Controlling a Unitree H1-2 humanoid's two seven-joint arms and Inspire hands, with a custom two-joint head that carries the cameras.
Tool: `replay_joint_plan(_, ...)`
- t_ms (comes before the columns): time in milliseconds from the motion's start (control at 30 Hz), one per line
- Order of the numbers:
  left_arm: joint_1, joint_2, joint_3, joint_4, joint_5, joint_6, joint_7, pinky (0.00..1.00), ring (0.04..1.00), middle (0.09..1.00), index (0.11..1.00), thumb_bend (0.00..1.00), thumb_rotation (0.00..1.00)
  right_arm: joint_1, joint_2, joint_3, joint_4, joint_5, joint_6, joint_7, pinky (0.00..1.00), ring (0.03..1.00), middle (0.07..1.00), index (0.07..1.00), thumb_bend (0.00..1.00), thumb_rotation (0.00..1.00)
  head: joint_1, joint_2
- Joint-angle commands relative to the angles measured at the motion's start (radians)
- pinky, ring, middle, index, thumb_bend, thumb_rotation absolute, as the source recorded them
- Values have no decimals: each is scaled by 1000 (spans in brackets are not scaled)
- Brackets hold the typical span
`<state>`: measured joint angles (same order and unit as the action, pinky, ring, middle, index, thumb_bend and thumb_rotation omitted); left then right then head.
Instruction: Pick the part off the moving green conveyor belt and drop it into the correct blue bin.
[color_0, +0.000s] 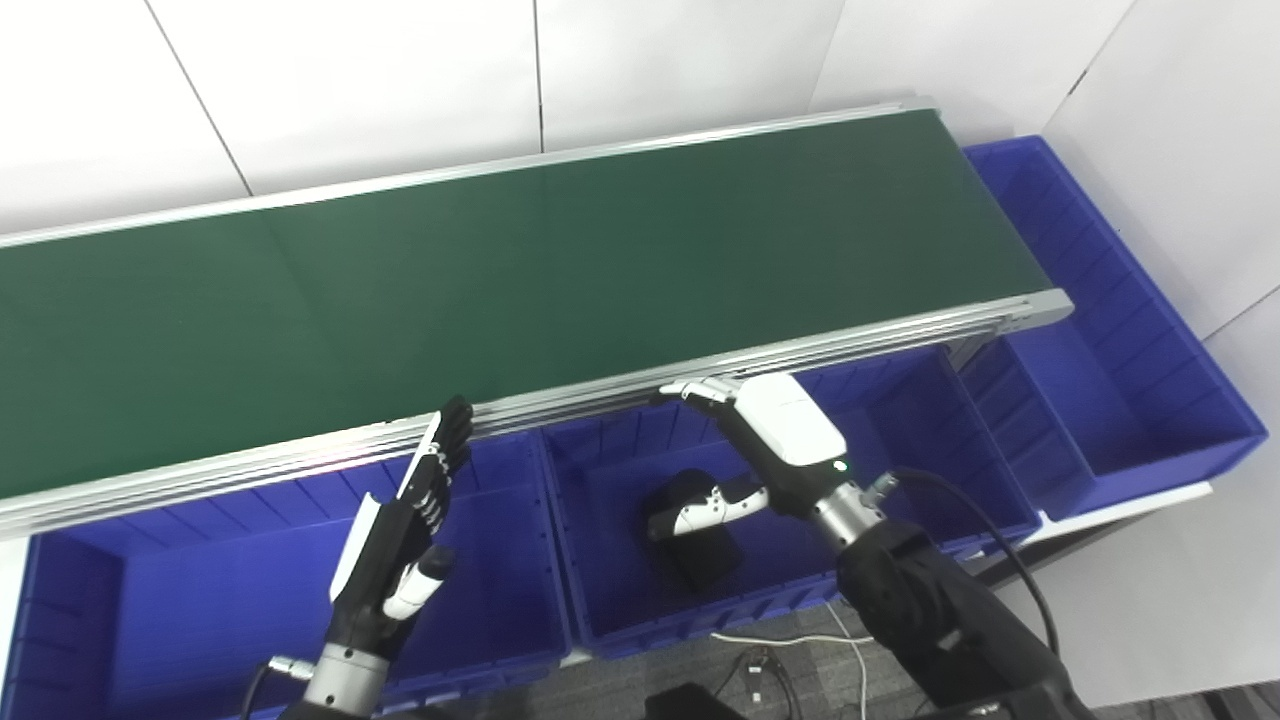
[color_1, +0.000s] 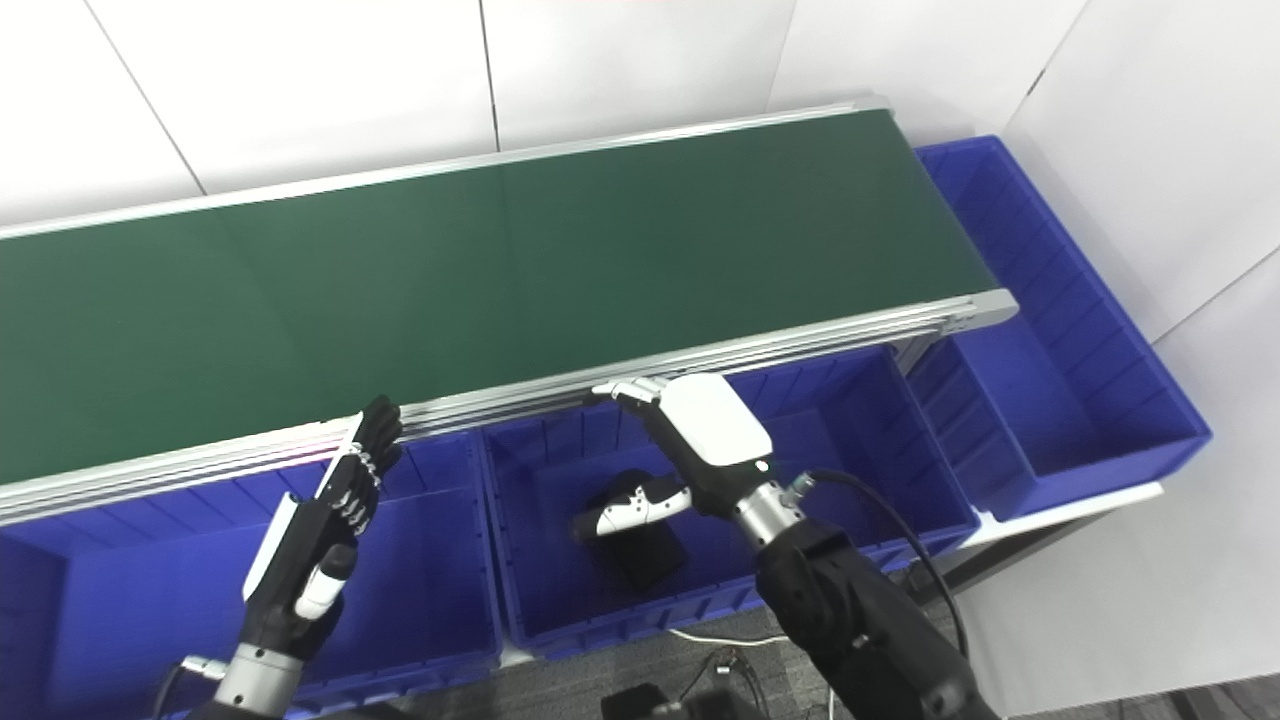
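Note:
The green conveyor belt (color_0: 500, 270) carries no part that I can see. A black part (color_0: 700, 560) lies on the floor of the middle blue bin (color_0: 610, 610). My right hand (color_0: 775, 425) hovers over that bin, open, with its fingers stretched toward the belt's near rail and its thumb above the black part. My left hand (color_0: 400, 530) is open and upright over the left blue bin (color_0: 200, 600), with its fingertips near the rail. Both hands hold nothing.
A third blue bin (color_0: 1120, 400) stands at the belt's right end, lengthwise. The belt's aluminium rail (color_0: 600, 395) runs just above the bins. White walls stand behind and to the right. Cables lie on the floor below the bins.

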<state>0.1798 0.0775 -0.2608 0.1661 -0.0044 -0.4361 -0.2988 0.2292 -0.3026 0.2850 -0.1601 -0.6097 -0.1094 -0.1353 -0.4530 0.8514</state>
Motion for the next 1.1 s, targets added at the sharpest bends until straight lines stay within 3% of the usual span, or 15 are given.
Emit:
replay_joint_plan(0, -6, -2, -9, -8, 11, -34, 4, 999, 1000, 1000, 1000, 913, 918, 34, 61, 0, -75, 145, -109, -15, 858, 888, 888, 833, 962, 900, 57, 1)
replay_joint_plan(133, -7, -10, -24, -3, 27, -34, 19, 1000, 1000, 1000, 1000, 924, 936, 70, 154, 24, -98, 242, -170, -7, 986, 981, 958, 905, 994, 994, 127, -3)
replay_joint_plan(233, -13, -16, -41, -2, 48, -34, 46, 1000, 1000, 1000, 1000, 915, 939, 69, 213, 33, -70, 297, -197, 5, 998, 996, 970, 924, 1000, 1000, 178, -14)
replay_joint_plan(267, -16, -18, -48, 2, 56, -34, 57, 1000, 1000, 1000, 1000, 909, 940, 63, 225, 32, -51, 316, -207, 9, 999, 998, 976, 932, 1000, 1000, 219, -30)
replay_joint_plan(433, -26, -21, -84, 10, 89, -34, 117, 995, 1000, 1000, 1000, 919, 940, 14, 266, 23, 64, 368, -260, 23, 1000, 1000, 996, 954, 1000, 1000, 272, -51)
replay_joint_plan(700, -21, 3, -131, 4, 110, -34, 190, 998, 1000, 1000, 1000, 924, 936, 15, 277, 7, 204, 416, -344, 43, 1000, 1000, 998, 973, 1000, 1000, 313, -85)
replay_joint_plan(1067, -23, 50, -197, 6, 134, -34, 286, 1000, 1000, 1000, 1000, 917, 953, 11, 263, 26, 315, 406, -360, 20, 1000, 1000, 993, 964, 1000, 1000, 312, -122)
